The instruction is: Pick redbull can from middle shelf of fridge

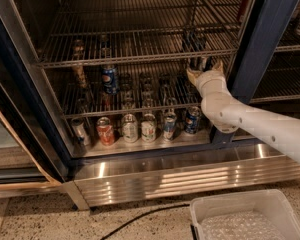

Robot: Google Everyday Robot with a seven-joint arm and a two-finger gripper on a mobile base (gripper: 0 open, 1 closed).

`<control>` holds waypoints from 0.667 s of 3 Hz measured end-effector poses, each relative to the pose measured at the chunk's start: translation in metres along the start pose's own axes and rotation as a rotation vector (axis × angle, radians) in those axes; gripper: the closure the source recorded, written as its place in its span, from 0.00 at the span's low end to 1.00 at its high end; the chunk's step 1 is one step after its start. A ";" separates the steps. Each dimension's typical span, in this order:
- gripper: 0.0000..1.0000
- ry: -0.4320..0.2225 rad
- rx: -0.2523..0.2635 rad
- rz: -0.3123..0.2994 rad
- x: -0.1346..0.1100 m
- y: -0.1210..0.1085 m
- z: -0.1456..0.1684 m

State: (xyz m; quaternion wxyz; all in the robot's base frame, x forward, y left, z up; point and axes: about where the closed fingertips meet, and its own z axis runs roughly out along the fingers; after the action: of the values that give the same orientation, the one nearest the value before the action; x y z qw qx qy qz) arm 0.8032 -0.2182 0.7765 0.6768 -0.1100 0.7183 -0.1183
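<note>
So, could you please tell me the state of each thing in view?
fridge: door open.
gripper: inside the fridge, near its right edge.
Pepsi can: standing upright.
red soda can: upright in the bottom row.
white bin: upright on the floor.
</note>
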 end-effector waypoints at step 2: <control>0.35 0.010 -0.004 0.047 0.005 0.005 0.018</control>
State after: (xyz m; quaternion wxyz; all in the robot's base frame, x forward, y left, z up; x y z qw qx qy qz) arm 0.8205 -0.2157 0.7698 0.6755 -0.0939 0.7243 -0.1016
